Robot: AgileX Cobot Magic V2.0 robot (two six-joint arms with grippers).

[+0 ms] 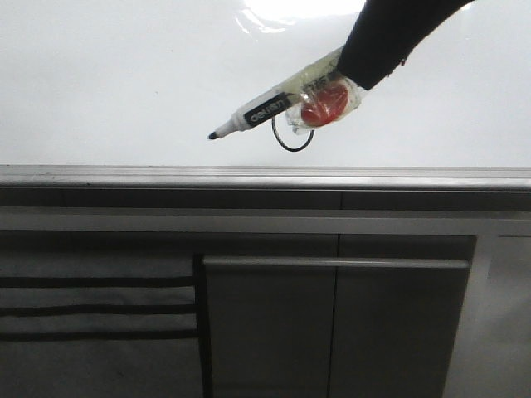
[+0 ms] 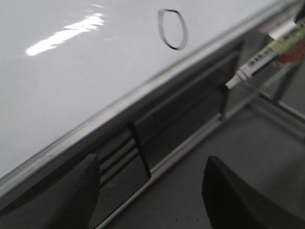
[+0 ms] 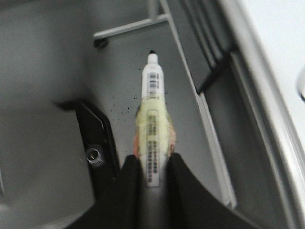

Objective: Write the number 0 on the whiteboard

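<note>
The whiteboard (image 1: pixel 124 83) fills the upper half of the front view, glossy white with a bright glare patch at top centre, and a grey metal edge strip (image 1: pixel 166 176) runs across the frame just below it. Under the strip, dark grey cabinet panels (image 1: pixel 332 332) take up the lower half. In the left wrist view the whiteboard (image 2: pixel 71 71) covers the upper left, its strip slanting from lower left to upper right.

The right arm (image 1: pixel 390 33) comes in from the upper right of the front view. Its fingers (image 3: pixel 152 167) are closed on a white marker pen (image 1: pixel 265 109), wrapped in clear tape with something red (image 1: pixel 323 101) bound to it. The pen slants down to the left, its black tip (image 1: pixel 214 135) in front of the board's lower part; whether the tip touches the board cannot be told.

The number 0 (image 2: pixel 172 28) shows whole near the top centre of the left wrist view, a thin black oval on the board just above the strip. In the front view only its lower curve (image 1: pixel 292 145) shows, under the taped pen.

The left arm's fingers (image 2: pixel 88 191) stand apart at the bottom of that view, holding nothing.
</note>
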